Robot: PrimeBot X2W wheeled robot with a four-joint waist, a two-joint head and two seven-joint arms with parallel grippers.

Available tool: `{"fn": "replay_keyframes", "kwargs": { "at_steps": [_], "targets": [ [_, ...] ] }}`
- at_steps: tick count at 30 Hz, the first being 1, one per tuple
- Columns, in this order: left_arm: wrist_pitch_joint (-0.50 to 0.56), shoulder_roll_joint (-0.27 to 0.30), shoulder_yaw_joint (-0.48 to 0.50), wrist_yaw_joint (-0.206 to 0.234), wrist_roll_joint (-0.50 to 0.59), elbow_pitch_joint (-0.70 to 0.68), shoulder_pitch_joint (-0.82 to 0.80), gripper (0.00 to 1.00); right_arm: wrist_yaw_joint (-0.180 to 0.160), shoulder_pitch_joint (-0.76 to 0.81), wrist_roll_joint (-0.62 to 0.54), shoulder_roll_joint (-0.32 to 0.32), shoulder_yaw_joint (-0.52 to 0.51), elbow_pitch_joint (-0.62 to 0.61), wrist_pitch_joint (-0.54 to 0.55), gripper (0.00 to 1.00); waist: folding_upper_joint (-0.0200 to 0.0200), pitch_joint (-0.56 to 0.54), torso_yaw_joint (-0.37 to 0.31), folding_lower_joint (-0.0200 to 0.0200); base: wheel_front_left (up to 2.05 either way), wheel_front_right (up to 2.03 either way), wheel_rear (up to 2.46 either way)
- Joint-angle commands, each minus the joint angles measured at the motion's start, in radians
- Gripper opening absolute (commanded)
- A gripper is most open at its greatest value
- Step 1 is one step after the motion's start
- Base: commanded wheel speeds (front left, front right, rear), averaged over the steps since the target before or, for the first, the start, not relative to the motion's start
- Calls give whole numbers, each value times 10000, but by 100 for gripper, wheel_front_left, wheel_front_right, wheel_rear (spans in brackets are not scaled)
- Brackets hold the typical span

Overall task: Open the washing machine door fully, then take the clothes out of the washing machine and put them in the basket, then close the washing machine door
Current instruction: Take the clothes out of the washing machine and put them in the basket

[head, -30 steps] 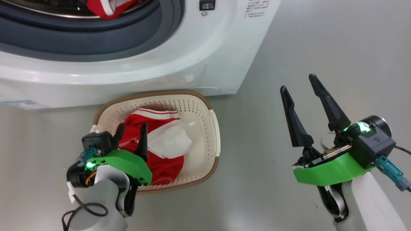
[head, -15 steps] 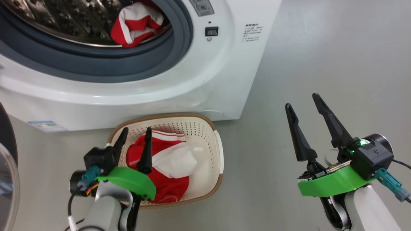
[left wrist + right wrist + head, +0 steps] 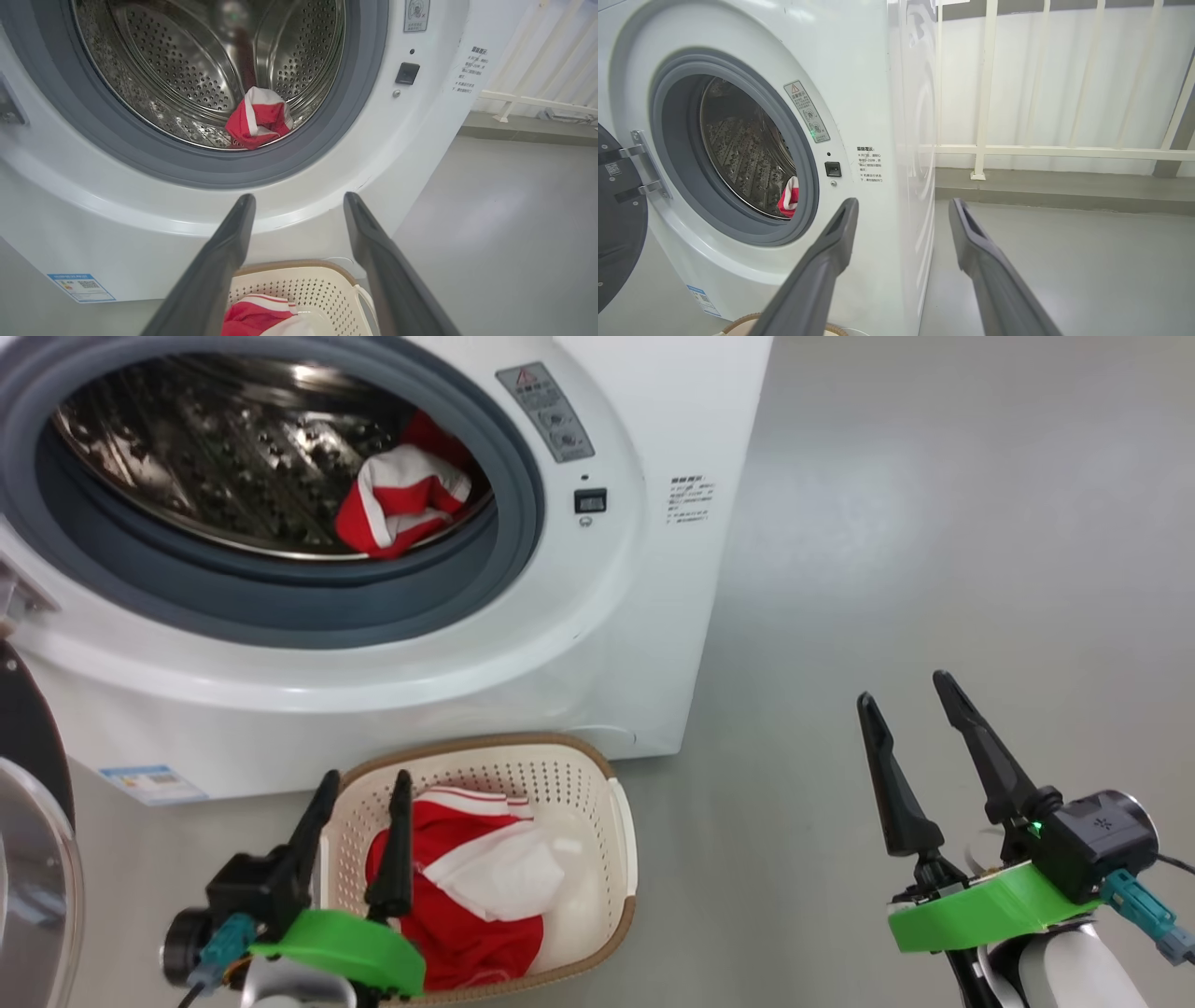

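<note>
Left hand [image 3: 366, 779], released, hangs over the basket [image 3: 624, 821] set under the washing machine [image 3: 607, 644] mouth for short drops; right hand [image 3: 902, 689] released; red garment [image 3: 401, 509] inside.

A smooth grey floor [image 3: 934, 523] meets a white wall [image 3: 1064, 70] behind a pale railing [image 3: 985, 93], softly lit.

Laundry corner — washing machine [image 3: 635, 616], grey floor [image 3: 934, 569], white railing [image 3: 1064, 151]
</note>
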Motion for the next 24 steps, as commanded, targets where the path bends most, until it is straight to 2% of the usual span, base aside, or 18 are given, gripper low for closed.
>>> {"fn": "replay_keyframes", "kwargs": {
  "at_steps": [1,11,24],
  "targets": [
    [-122,249,435,96,179,-471,158,100,63,45,-35,2,134,-233,-65,100,-1,-395,-203,0,0,0,0],
    [-122,233,821,125,368,-1489,1097,100,63,604,-64,13,-36,-286,-65,100,-1,-1063,-364,0,0,0,0],
    [-122,209,1041,257,540,-2074,1666,100,63,1187,-476,37,-576,-415,-65,100,-1,-1466,-402,0,0,0,0]
  ]
}}
